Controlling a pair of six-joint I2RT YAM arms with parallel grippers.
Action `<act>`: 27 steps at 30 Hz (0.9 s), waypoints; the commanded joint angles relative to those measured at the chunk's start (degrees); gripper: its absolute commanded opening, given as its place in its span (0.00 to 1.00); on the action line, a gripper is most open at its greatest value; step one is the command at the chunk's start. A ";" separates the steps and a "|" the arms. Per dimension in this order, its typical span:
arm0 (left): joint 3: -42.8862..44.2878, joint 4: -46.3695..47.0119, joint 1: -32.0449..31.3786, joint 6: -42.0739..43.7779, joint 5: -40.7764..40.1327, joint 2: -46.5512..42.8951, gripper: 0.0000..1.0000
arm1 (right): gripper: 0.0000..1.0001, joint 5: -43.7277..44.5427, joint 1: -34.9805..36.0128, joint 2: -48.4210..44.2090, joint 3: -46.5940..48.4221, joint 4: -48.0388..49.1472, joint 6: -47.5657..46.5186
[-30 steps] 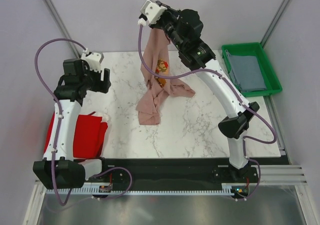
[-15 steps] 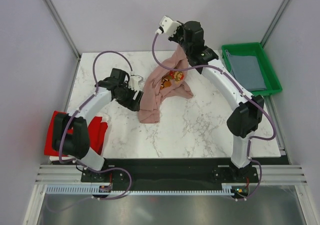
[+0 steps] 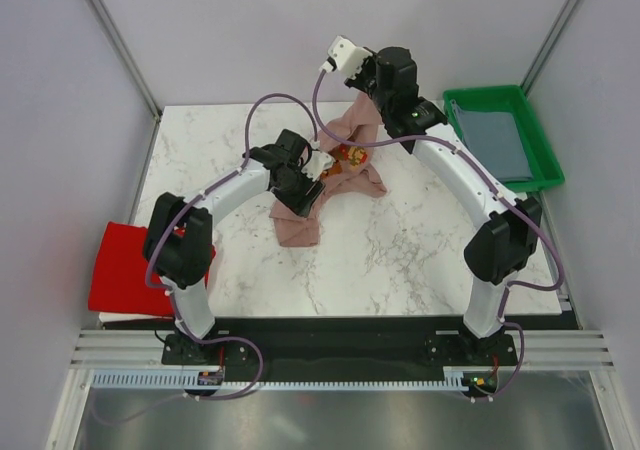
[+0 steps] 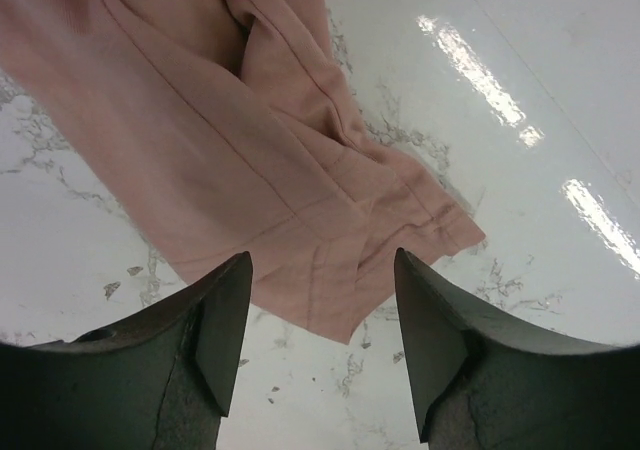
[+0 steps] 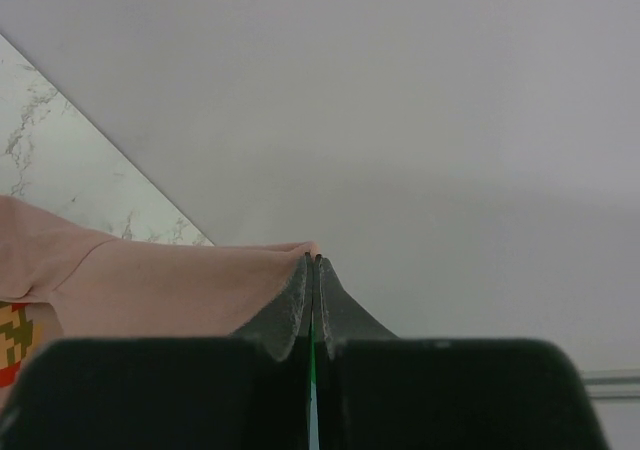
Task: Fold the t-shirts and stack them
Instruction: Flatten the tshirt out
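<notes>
A second ago the right tool [image 5: 312,260] was holding the pink t-shirt [image 3: 300,220] high, so that it hung almost full length, while the left arm sat back over its own side near the red t-shirt [image 3: 125,270]. Now the right tool has dropped lower and come in from the far edge toward the middle of the desk [image 3: 400,250]. It is still clenched on a fold of pink cloth pinched at its fingertips. The garment trails down from that grip and lies rumpled on the marble below and to the near side of it, with the chest graphic [image 3: 345,155] showing among the folds. The left arm has swung across in the same time. The left tool [image 4: 320,270] now hangs just above the shirt with its jaws spread and nothing between them — a seamed edge of the cloth lies directly under and ahead of the gap, not yet touched. This looks like the set-up for a second grip, so that the two arms can stretch the shirt flat before folding. No fold is made yet, and the stack is not begun. The red t-shirt lies well behind the left tool at the desk's corner, and the grey-blue t-shirt [image 3: 495,145] rests in the green tray [image 3: 452,98] off to the right tool's outer side.
</notes>
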 commanded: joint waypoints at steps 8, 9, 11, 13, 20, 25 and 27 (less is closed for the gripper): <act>3.93 -2.60 -4.33 2.37 -8.06 3.35 0.63 | 0.00 -1.17 -2.08 -3.64 -1.97 1.37 2.75; 3.93 -2.60 -4.51 2.38 -8.24 3.44 0.63 | 0.00 -1.17 -2.16 -3.64 -2.06 1.37 2.84; 4.02 -2.77 -4.86 2.64 -8.33 4.05 0.63 | 0.00 -1.34 -2.43 -3.64 -2.06 1.37 3.19; 4.19 -3.04 -5.04 2.81 -7.89 4.67 0.61 | 0.00 -1.52 -2.69 -3.64 -2.06 1.37 3.37; 4.98 -3.65 -5.48 2.99 -7.62 6.95 0.59 | 0.00 -1.69 -2.78 -3.47 -1.89 1.46 3.55; 6.39 -3.74 -5.48 2.99 -8.33 8.45 0.58 | 0.00 -1.69 -2.87 -3.38 -1.89 1.28 3.64; 7.35 -4.01 -5.48 2.99 -8.07 9.24 0.58 | 0.00 -1.87 -2.87 -3.38 -1.89 1.37 3.81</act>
